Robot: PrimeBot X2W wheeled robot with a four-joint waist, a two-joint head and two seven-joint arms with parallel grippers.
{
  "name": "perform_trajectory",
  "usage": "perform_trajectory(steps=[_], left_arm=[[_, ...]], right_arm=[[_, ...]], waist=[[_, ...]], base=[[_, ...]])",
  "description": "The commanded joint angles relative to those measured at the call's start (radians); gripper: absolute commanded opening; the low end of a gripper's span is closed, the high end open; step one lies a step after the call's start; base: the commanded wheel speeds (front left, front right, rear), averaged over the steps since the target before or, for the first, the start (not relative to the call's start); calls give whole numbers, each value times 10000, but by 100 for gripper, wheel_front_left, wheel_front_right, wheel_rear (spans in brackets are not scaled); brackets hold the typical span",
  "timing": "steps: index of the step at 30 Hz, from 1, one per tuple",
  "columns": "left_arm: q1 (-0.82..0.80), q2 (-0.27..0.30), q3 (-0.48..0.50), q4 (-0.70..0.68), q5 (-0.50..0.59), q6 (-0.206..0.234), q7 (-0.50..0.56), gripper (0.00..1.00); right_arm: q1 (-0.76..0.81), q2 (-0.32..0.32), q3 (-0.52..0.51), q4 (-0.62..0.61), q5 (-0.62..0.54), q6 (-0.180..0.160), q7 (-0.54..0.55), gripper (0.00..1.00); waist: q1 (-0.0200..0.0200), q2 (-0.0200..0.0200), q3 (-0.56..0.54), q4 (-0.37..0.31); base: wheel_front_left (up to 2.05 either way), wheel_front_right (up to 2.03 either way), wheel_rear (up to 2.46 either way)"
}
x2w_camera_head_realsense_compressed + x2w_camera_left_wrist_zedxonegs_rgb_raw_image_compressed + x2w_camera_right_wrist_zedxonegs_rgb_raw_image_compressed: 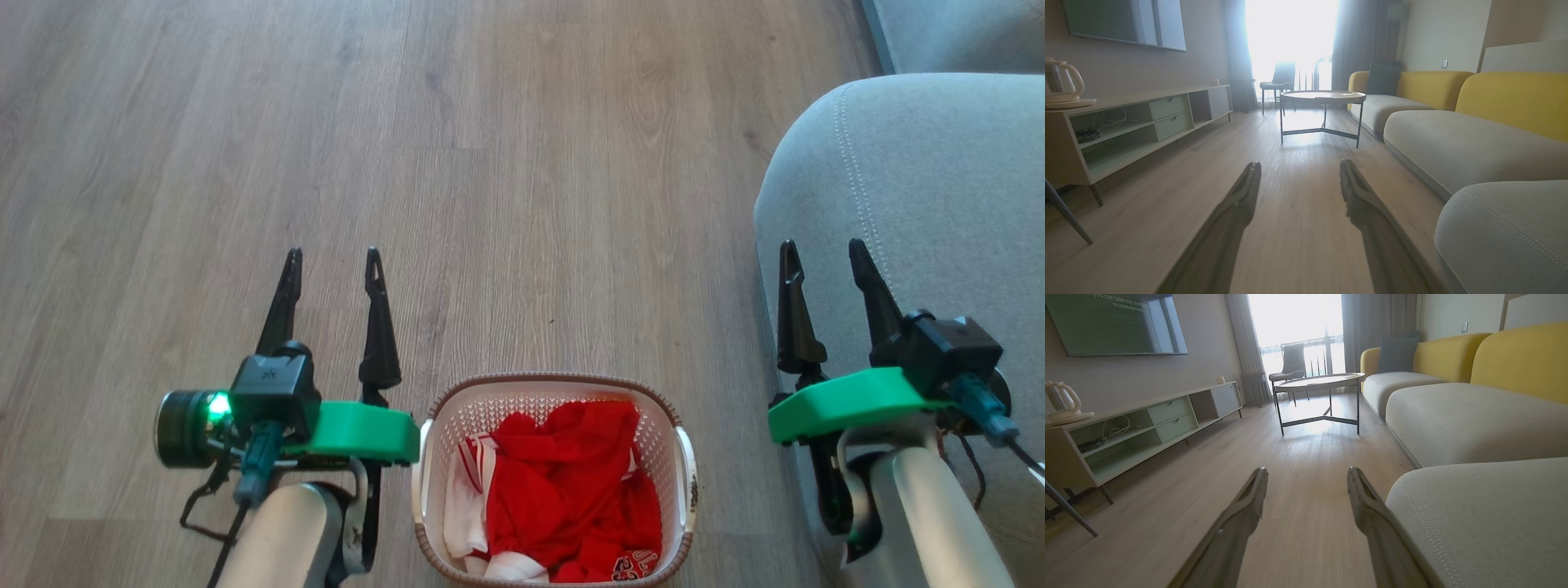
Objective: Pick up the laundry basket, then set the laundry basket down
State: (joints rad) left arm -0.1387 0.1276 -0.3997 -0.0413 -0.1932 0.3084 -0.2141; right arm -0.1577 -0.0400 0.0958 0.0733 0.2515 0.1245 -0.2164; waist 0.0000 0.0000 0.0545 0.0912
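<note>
Wood floor (506, 163), nothing lifted yet.
My left pincer (333, 260) and right pincer (819, 249) gape empty, flanking the laundry basket (555, 379) for its handles.

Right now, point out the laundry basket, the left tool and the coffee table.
laundry basket (555, 379), head view, far brown rim.
left tool (333, 256), head view, midway between its fingertips.
coffee table (1323, 100), left wrist view, front edge of its top.
</note>
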Motion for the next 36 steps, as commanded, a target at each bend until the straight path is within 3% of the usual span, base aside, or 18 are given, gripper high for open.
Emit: perform_trajectory(steps=[1, 10, 12, 16, 21, 36], left_arm=[[-408, 101, 266, -285, 242, 48, -154, 100], [-15, -443, 891, 426, 562, -1024, -418, 100], [162, -633, 1235, 1028, 280, -1646, -477, 100], [255, -741, 1596, 1567, 136, -2286, -477, 100], [288, -767, 1706, 1860, 73, -2613, -477, 100], [241, -772, 1632, 1991, -57, -2634, -477, 100]], right_arm=[[-327, -91, 188, -420, -307, 56, -132, 100], [-172, -100, 231, 259, -1192, 61, -395, 100], [-112, -102, 253, 792, -1207, 62, -454, 100], [-133, -102, 215, 1286, -754, 62, -454, 100], [-173, -102, 323, 1607, -515, 62, -454, 100], [-324, -102, 441, 1753, -625, 62, -454, 100]], waist=[[0, 0, -6, 2], [0, 0, -124, -11], [0, 0, -205, -10], [0, 0, -287, -9], [0, 0, -324, -17], [0, 0, -230, -72]], base=[[0, 0, 0], [0, 0, 0], [0, 0, 0], [0, 0, 0], [0, 0, 0], [0, 0, 0]])
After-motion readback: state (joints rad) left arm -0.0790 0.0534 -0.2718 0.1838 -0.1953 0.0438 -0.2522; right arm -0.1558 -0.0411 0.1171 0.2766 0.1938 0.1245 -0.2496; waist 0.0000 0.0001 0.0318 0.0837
